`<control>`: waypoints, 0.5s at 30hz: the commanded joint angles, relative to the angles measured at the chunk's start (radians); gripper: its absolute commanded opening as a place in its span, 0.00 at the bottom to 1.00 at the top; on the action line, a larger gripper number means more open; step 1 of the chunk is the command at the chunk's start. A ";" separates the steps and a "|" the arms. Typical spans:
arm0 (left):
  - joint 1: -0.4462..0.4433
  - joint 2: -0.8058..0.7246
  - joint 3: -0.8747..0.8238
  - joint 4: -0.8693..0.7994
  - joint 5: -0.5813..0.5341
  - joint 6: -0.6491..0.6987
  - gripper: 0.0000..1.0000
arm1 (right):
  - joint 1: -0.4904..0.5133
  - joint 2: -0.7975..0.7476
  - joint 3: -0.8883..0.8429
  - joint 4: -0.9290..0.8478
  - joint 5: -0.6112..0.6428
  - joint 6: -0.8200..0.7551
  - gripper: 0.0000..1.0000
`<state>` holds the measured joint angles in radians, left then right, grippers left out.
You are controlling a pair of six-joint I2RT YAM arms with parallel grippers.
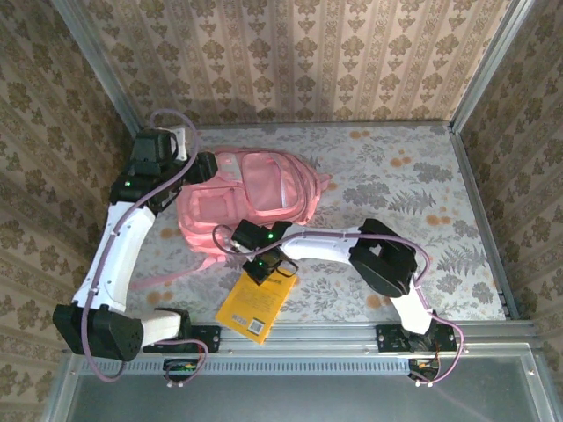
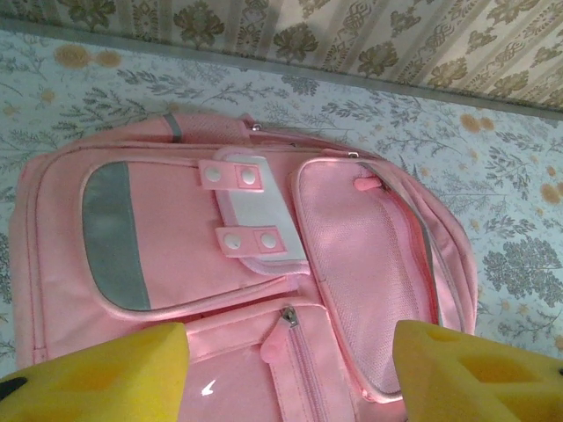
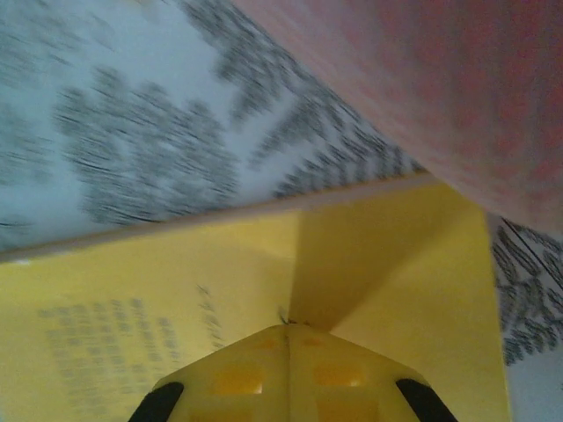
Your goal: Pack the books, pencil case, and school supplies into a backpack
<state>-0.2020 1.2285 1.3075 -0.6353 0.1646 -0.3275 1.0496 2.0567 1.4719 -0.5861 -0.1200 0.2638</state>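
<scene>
My left fingers (image 1: 201,167) hang over the far left part of the backpack (image 1: 251,198). They stand well apart with nothing between them, and their two yellow pads (image 2: 106,374) frame the pink fabric below. The backpack is a big pink bag that lies flat on the grey floral surface (image 1: 413,202), left of the middle and towards the far side. From my left wrist I see its front face. On the left is a grey panel (image 2: 114,237), and in the middle is a white tab (image 2: 259,215) crossed by two short pink straps with round snaps. On the right is a mesh pocket (image 2: 369,281) in a lighter pink. A zip pull (image 2: 288,316) sits on the seam just below the tab.

My right fingers (image 3: 286,360) are closed tight together on the cover of the yellow book (image 1: 257,303). At that spot a shadow runs across the cover to the point where they meet. The book is a bright yellow paperback with faint dark print on its cover. From above, a small white patch shows at its near end, too small for me to read. It lies tilted on the surface near the front edge, between my two arms. Its far end is just beside the near side of the backpack, and I cannot tell whether the two touch.
</scene>
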 commanded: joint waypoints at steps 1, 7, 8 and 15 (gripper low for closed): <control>0.003 -0.031 -0.019 0.001 0.005 -0.051 0.65 | -0.032 0.028 -0.023 -0.179 0.129 -0.019 0.00; -0.010 -0.026 -0.068 0.015 0.036 -0.089 0.64 | -0.162 -0.088 -0.204 -0.106 0.211 0.043 0.00; -0.020 -0.020 -0.076 0.014 0.048 -0.094 0.64 | -0.187 -0.119 -0.230 -0.088 0.229 0.053 0.00; -0.205 0.040 -0.127 -0.021 0.077 -0.030 0.64 | -0.242 -0.388 -0.351 0.027 0.229 0.095 0.25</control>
<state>-0.3264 1.2469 1.2118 -0.6342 0.2138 -0.3923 0.8005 1.8004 1.1648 -0.5819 0.0612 0.3225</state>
